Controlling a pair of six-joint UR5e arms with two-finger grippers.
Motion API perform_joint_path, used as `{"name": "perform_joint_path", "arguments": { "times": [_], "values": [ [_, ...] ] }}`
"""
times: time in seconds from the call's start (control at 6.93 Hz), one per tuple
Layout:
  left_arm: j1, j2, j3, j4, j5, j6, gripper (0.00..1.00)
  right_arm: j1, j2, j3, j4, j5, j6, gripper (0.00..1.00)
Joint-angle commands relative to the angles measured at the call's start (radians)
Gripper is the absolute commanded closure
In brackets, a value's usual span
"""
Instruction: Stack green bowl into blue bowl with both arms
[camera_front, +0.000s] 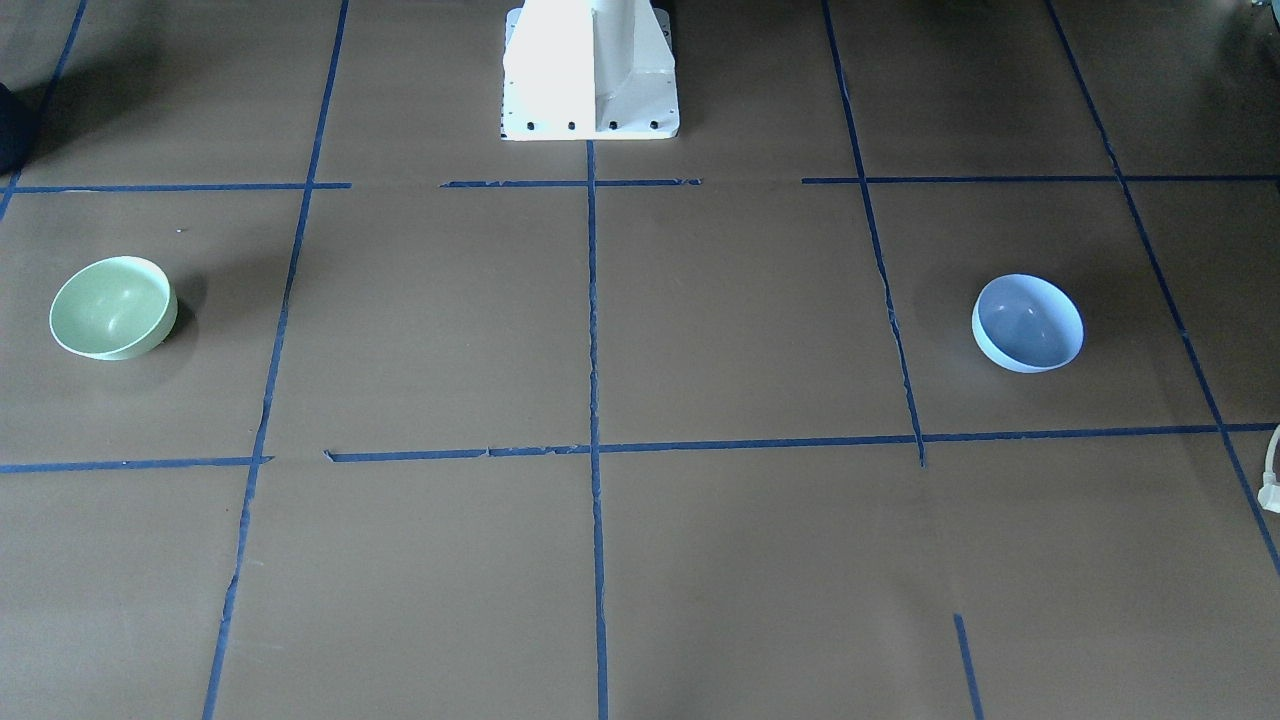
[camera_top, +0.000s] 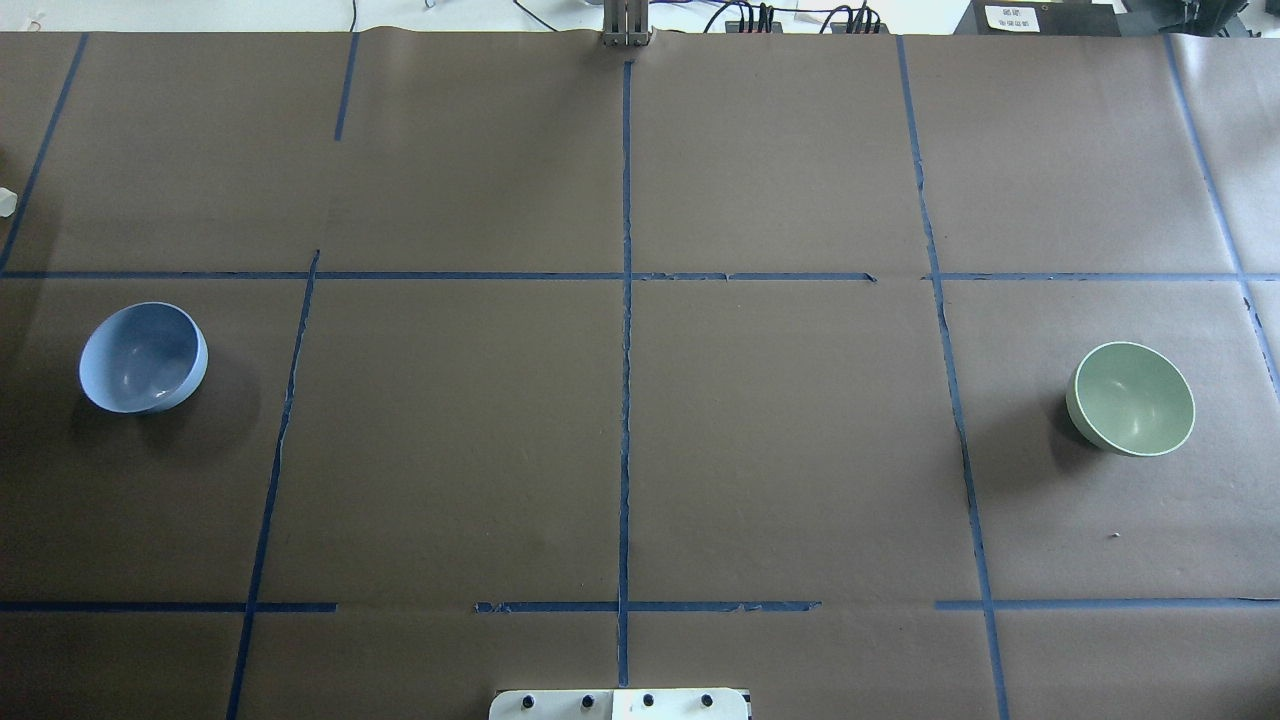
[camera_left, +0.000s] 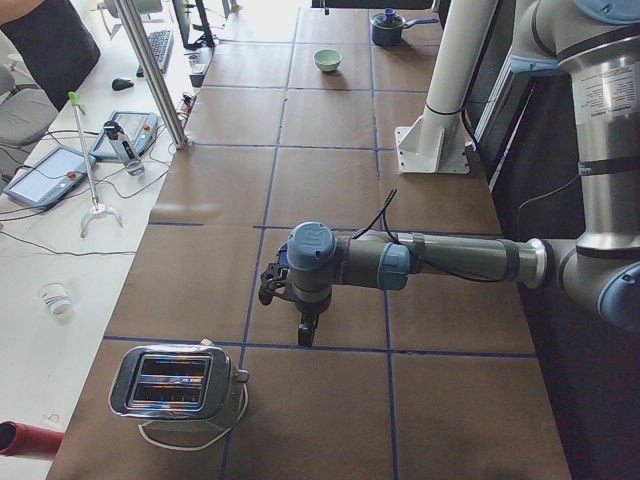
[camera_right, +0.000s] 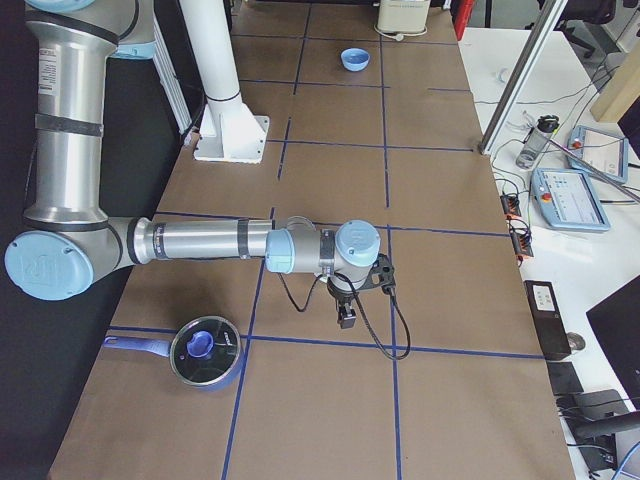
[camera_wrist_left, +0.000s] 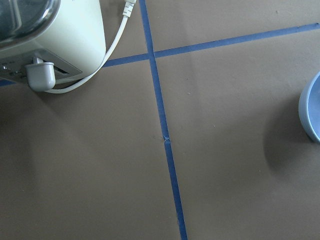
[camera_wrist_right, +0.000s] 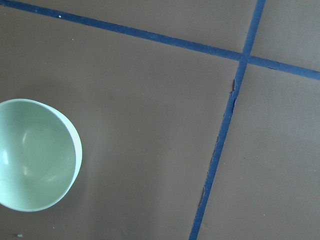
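The green bowl (camera_top: 1131, 398) is a pale mint, plain, glossy inside, with a thin lighter rim. The blue bowl (camera_top: 143, 357) is a pale periwinkle, also plain, its outer wall lighter than its inside. The table (camera_top: 780, 450) wears dull brown paper crossed by a grid of dark blue tape lines (camera_top: 626, 400), ragged in places. The pedestal (camera_front: 590, 70) is white with a row of black bolts. The left arm (camera_left: 450, 262) and right arm (camera_right: 200, 241) are silver-grey with light blue joint caps and black cables. The toaster (camera_left: 178, 382) has pale cream sides, a shiny metal top and a white cord. The saucepan (camera_right: 205, 352) is blue with a dark lid and a blue knob.
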Motion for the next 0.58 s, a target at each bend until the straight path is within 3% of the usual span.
{"name": "perform_joint_path", "arguments": {
  "times": [0.0, 0.43],
  "values": [
    [0.000, -0.001, 0.005, -0.005, -0.002, -0.002, 0.00, 0.000, -0.001, 0.000, 0.000, 0.000, 0.000, 0.00],
    [0.000, 0.000, 0.002, 0.007, -0.005, -0.006, 0.00, -0.002, 0.002, -0.008, 0.000, 0.003, 0.000, 0.00]
  ]
}}
